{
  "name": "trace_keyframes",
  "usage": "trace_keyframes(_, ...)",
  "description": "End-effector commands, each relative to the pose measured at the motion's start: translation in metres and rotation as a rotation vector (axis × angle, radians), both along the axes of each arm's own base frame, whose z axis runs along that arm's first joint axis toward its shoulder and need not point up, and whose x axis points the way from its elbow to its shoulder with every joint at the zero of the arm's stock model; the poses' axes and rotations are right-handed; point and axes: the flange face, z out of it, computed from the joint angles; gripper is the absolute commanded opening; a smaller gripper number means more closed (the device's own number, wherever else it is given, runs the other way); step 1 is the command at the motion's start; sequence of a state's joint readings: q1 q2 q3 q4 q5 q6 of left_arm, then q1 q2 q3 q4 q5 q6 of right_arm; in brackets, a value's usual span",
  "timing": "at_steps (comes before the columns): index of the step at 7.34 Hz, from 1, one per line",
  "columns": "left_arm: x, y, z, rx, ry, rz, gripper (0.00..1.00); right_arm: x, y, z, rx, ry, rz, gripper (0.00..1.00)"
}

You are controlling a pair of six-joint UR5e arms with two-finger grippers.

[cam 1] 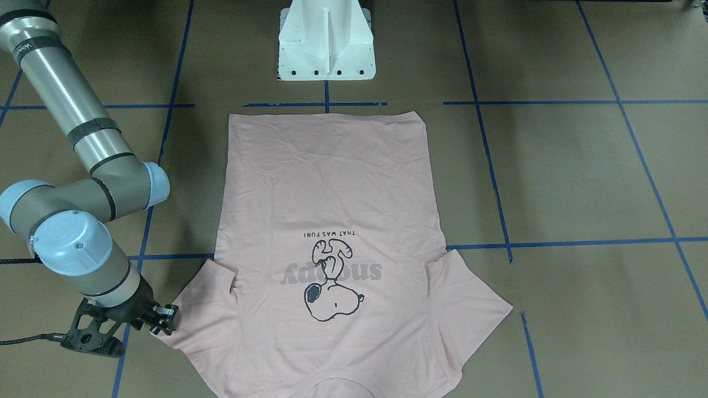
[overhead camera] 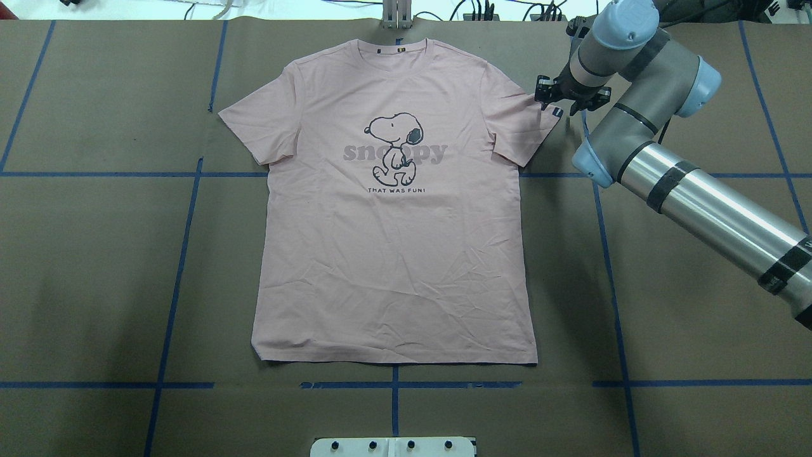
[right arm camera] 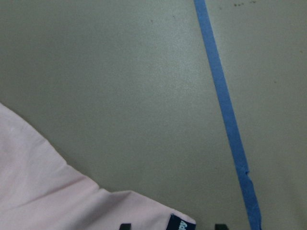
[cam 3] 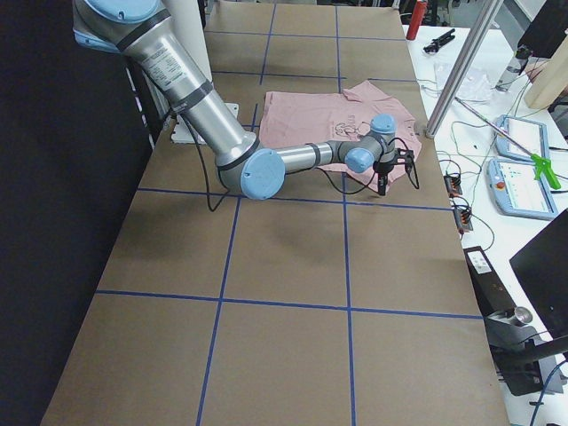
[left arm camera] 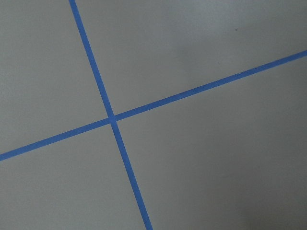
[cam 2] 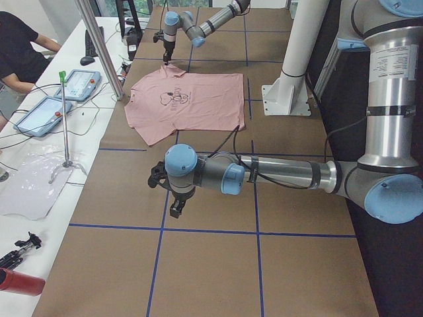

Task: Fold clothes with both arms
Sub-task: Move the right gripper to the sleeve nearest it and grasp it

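Nothing is folded so far. The T-shirt (overhead camera: 393, 254) lies flat, print up, mid-table (overhead camera: 95, 285), with its collar toward 12 o'clock. The right fingers (cam 1: 166, 320) stand wide around the sleeve (overhead camera: 520, 120) corner at 2 o'clock. The left fingers (cam 2: 176, 209) hang well apart toward 9 o'clock; I cannot tell their state.

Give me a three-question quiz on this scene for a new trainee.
1. True or false: the T-shirt lies flat, print side up.
2. The right gripper is at the shirt's: A hem, B sleeve corner, C collar.
3. Fill in: the left wrist camera shows only table and blue ____.
Key: 1 true; 2 B; 3 tape.
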State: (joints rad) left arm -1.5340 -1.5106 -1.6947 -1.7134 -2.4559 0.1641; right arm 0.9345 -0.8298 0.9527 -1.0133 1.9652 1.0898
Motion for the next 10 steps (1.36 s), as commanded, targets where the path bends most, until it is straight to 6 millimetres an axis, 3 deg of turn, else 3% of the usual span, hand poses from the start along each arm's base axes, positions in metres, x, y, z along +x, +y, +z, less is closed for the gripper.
trace_keyframes(1, 0.0, 0.0, 0.0, -0.001, 0.0, 0.0, 1.0, -0.004, 0.001, 0.006, -0.013, 0.007, -0.002, 0.59)
trace_keyframes(2, 0.0, 0.0, 0.0, -0.001, 0.0, 0.0, 1.0, -0.004, 0.001, 0.006, -0.013, 0.007, -0.002, 0.42)
trace_keyframes(3, 0.0, 0.0, 0.0, -0.001, 0.0, 0.0, 1.0, -0.004, 0.001, 0.006, -0.013, 0.007, -0.002, 0.0)
trace_keyframes(6, 0.0, 0.0, 0.0, 0.001, 0.0, 0.0, 1.0, -0.005, 0.001, 0.004, -0.012, 0.004, -0.005, 0.0)
trace_keyframes(7, 0.0, 0.001, 0.001, -0.002, 0.0, 0.0, 1.0, -0.008, -0.003, -0.02, 0.011, -0.017, -0.008, 0.0)
trace_keyframes(8, 0.0, 0.001, -0.001, 0.002, 0.0, 0.0, 1.0, -0.019, 0.001, -0.059, 0.059, -0.057, -0.019, 0.0)
trace_keyframes(10, 0.0, 0.001, -0.004, 0.01, 0.0, 0.0, 1.0, -0.082, 0.042, -0.115, 0.129, -0.106, -0.077, 0.0)
